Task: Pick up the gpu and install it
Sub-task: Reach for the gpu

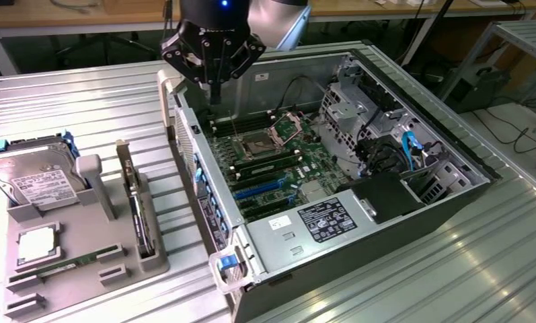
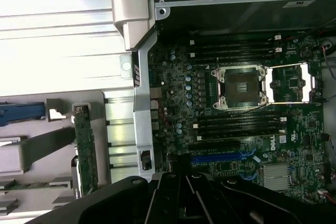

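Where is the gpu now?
The gpu stands on edge in the grey holder on the exterior view's left, between the hard drive and the computer case.

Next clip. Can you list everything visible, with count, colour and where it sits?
computer case: one, black and grey, lying open, mid-table
motherboard: one, green, inside the case, processor socket open
power supply: one, grey with a label, near end of the case
cables: a few, blue, by the drive cage
holder tray: one, grey, to the exterior view's left of the case
hard drive: one, silver with white label, propped in the tray
processor: one, silver, flat in the tray
RAM stick: one, green, in the tray
gpu: one, green, on edge in the tray, untouched
table: one, ribbed metal
gripper: one, black, shut and empty, above the case's far end
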Available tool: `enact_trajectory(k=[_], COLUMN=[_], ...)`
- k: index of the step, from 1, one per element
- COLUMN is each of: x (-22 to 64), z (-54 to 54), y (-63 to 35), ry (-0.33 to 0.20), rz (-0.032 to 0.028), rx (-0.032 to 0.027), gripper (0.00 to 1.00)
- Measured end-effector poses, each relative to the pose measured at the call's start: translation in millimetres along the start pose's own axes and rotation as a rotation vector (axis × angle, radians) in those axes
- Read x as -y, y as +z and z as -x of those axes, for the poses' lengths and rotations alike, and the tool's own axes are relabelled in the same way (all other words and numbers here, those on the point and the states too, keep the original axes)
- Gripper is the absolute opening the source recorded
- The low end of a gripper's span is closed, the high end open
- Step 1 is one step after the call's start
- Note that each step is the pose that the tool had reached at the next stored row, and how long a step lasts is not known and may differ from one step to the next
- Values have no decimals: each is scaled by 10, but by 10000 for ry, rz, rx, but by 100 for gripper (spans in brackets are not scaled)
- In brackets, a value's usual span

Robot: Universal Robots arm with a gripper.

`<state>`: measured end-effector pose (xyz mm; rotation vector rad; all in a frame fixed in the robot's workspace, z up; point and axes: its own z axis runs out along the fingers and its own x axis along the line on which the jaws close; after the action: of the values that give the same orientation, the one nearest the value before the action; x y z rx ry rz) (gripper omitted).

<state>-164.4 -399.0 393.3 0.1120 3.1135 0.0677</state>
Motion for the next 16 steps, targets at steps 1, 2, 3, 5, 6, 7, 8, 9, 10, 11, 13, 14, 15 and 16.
enact_trajectory(k=[1, 2, 3, 5, 6, 7, 8, 9, 10, 11, 13, 14, 15, 16], x=[0, 0, 1, 1, 2, 2, 2, 2, 3, 3, 4, 4, 5, 5], z=[-3, -6, -9, -16, -20, -23, -27, -30, -34, -38, -45, -48, -52, -55], y=[0, 0, 0, 0, -1, -1, -1, -1, -1, -1, -1, -1, -1, -2], ry=[0, 0, 0, 0, 0, 0, 0, 0, 0, 0, 0, 0, 0, 0], rz=[0, 0, 0, 0, 0, 0, 0, 0, 0, 0, 0, 0, 0, 0], rx=[0, 0, -1, 0, -1, 0, -1, 0, -1, -1, -1, -1, -1, -1], gripper=[11, 11, 11, 11, 11, 11, 11, 11, 11, 11, 11, 11, 11, 11])
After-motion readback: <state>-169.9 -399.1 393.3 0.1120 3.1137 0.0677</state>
